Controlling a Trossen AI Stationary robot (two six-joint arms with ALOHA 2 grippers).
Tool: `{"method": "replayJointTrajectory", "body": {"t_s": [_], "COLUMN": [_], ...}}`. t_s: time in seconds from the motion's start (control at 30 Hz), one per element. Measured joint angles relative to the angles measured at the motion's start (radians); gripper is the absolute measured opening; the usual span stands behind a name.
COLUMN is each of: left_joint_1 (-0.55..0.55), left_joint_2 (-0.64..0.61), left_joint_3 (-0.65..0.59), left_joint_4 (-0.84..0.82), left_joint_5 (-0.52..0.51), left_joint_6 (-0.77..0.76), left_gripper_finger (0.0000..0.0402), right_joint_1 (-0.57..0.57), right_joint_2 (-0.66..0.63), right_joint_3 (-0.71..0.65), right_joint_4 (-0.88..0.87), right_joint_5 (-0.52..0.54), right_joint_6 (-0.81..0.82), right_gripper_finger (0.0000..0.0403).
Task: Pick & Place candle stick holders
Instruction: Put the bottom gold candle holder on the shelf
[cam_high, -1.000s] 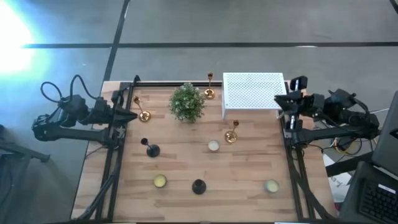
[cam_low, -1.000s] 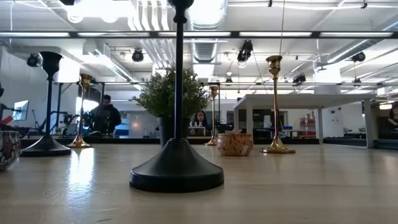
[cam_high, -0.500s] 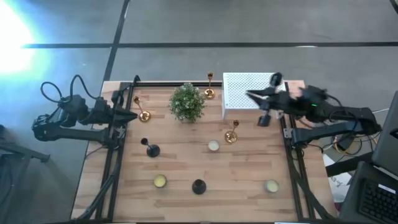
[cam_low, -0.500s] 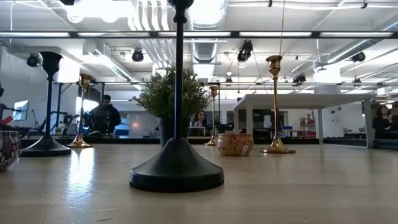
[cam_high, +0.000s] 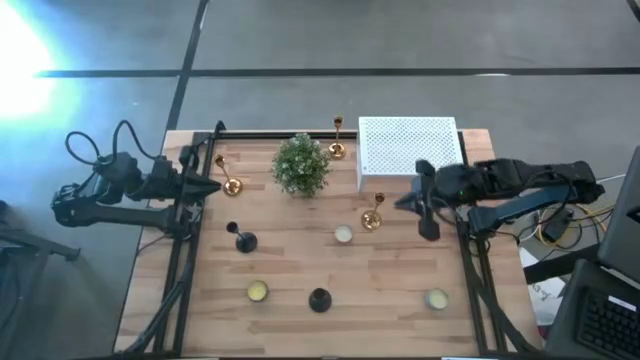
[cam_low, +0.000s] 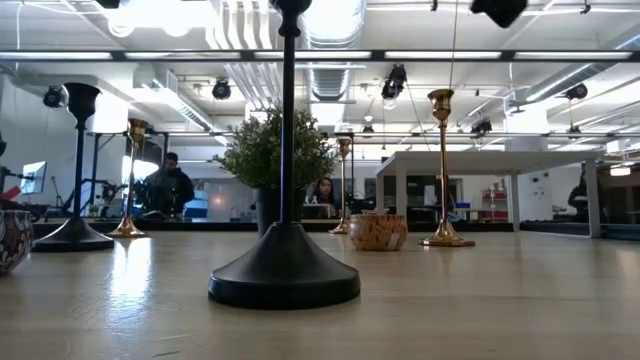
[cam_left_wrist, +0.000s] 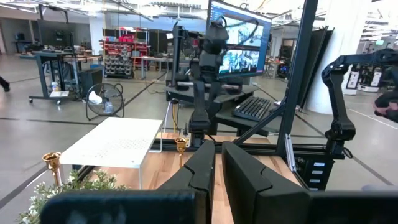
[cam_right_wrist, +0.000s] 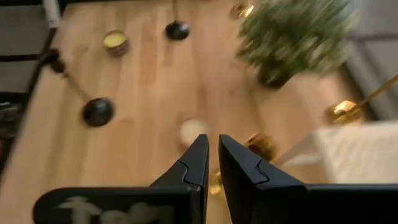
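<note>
Three gold candle stick holders stand on their round bases: one at the far left (cam_high: 230, 185), one at the far middle (cam_high: 338, 150), one right of centre (cam_high: 372, 220). Two black ones stand at the left middle (cam_high: 245, 241) and near the front edge (cam_high: 319, 299). My left gripper (cam_high: 212, 187) is shut and empty, just left of the far-left gold holder. My right gripper (cam_high: 402, 203) is shut and empty, in the air just right of the centre-right gold holder, whose base (cam_right_wrist: 261, 144) shows beside its fingers in the right wrist view.
A bushy potted plant (cam_high: 301, 165) and a white perforated stand (cam_high: 408, 150) stand at the far side. Three small round candles lie at the centre (cam_high: 343, 234), the near left (cam_high: 257, 291) and the near right (cam_high: 436, 298). People show in the room behind.
My right arm has swung from the table's right edge across the white stand toward the table's middle and near side. It now points left beside the centre-right gold holder. Nothing on the table has moved.
</note>
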Motion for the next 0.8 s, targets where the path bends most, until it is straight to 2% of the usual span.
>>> {"method": "replayJointTrajectory", "body": {"t_s": [0.07,0.2,0.33,0.47,0.6,0.8], "left_joint_1": [0.0,0.0,0.0,0.0,0.0,0.0], "left_joint_2": [0.0,0.0,0.0,0.0,0.0,0.0], "left_joint_3": [0.0,0.0,0.0,0.0,0.0,0.0], "left_joint_4": [0.0,0.0,0.0,0.0,0.0,0.0], "left_joint_5": [0.0,0.0,0.0,0.0,0.0,0.0], "left_joint_6": [0.0,0.0,0.0,0.0,0.0,0.0], "left_gripper_finger": [0.0035,0.0035,0.0035,0.0035,0.0035,0.0035], "right_joint_1": [0.058,0.168,0.232,0.241,0.239,0.225], "right_joint_2": [-0.024,-0.065,-0.082,-0.085,-0.085,-0.086], "right_joint_3": [-0.036,-0.146,-0.284,-0.424,-0.542,-0.624], "right_joint_4": [0.004,0.013,0.099,0.252,0.37,0.398], "right_joint_5": [0.033,0.177,0.294,0.374,0.461,0.479], "right_joint_6": [0.095,0.258,0.336,0.359,0.468,0.602], "right_gripper_finger": [0.0034,0.0034,0.0034,0.0034,0.0034,0.0056]}}
